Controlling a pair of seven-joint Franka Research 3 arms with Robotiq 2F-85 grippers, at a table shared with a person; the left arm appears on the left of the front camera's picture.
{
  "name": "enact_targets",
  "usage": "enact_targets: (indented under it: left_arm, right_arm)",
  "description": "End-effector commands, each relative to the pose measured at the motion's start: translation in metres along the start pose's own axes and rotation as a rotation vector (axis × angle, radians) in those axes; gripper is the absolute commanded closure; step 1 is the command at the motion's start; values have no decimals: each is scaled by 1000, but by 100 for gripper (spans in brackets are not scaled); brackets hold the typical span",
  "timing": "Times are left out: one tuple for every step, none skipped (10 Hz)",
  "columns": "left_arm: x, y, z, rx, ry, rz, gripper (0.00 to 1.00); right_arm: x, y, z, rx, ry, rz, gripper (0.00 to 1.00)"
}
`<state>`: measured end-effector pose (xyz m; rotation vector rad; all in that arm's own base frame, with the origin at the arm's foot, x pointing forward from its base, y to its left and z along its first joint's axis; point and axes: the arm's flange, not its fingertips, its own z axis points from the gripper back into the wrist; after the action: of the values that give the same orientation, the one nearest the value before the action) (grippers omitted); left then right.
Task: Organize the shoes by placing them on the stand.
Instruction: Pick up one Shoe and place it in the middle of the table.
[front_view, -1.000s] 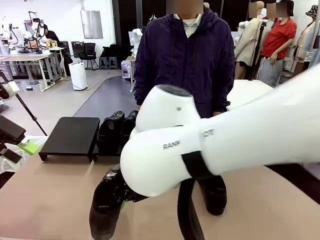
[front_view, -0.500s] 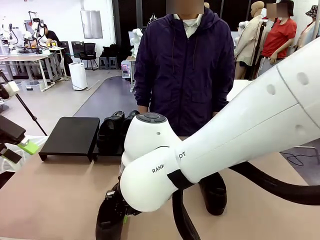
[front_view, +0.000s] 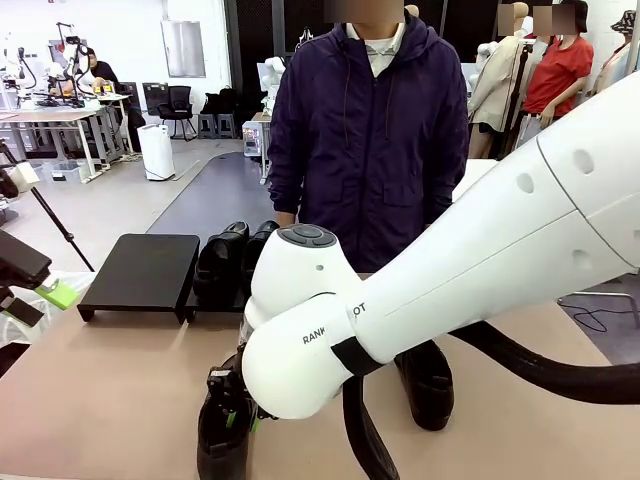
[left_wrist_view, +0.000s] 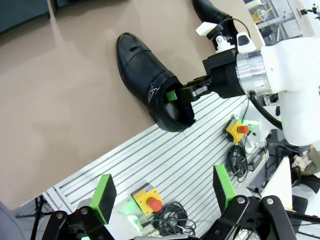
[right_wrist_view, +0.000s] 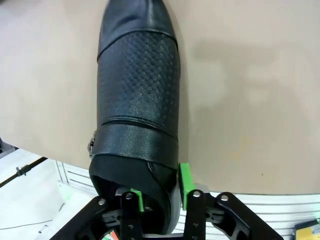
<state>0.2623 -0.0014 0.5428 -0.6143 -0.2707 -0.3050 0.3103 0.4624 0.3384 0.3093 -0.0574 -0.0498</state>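
Right pincer (right_wrist_view: 160, 190) straddles heel wall of near shoe (right_wrist_view: 137, 95), one pad inside, one outside; opening, releasing it. Shoe lies on worktop (right_wrist_view: 240, 100), heel past edge. Left pincer (left_wrist_view: 164, 192) released, wide. Pair (front_view: 235, 262) on stand (front_view: 140, 272), right panel.

Stand (front_view: 145, 268), left panel: bare, reachable from above and the near side.
Right panel: filled by two shoes (front_view: 235, 258).
Table (front_view: 100, 390) left: free.
Middle: right arm (front_view: 330, 330) bars passage, probably covering the near shoe (front_view: 215, 455) from above.
Right: lone shoe (front_view: 430, 385).
Far side: person (front_view: 370, 130) at the edge.
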Motion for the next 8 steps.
enact_targets:
  left_arm:
    - [1, 1, 2, -4, 0, -12, 0]
    - [1, 1, 2, -4, 0, -12, 0]
    - [1, 1, 2, -4, 0, -12, 0]
    - [1, 1, 2, -4, 0, -12, 0]
    - [1, 1, 2, -4, 0, -12, 0]
    - [1, 1, 2, -4, 0, -12, 0]
    - [1, 1, 2, -4, 0, -12, 0]
    - [1, 1, 2, -4, 0, -12, 0]
  right_arm:
    - [3, 4, 7, 26, -55, 18, 0]
    - [2, -2, 23, 41, -74, 24, 0]
    - [-4, -14, 51, 57, -74, 69, 0]
    - [-14, -38, 96, 56, -62, 139, 0]
    - [-21, -71, 139, 47, -66, 215, 0]
    - [-23, -114, 179, 50, -55, 288, 0]
    - [-24, -156, 214, 66, -61, 351, 0]
    - [-26, -202, 246, 108, -62, 401, 0]
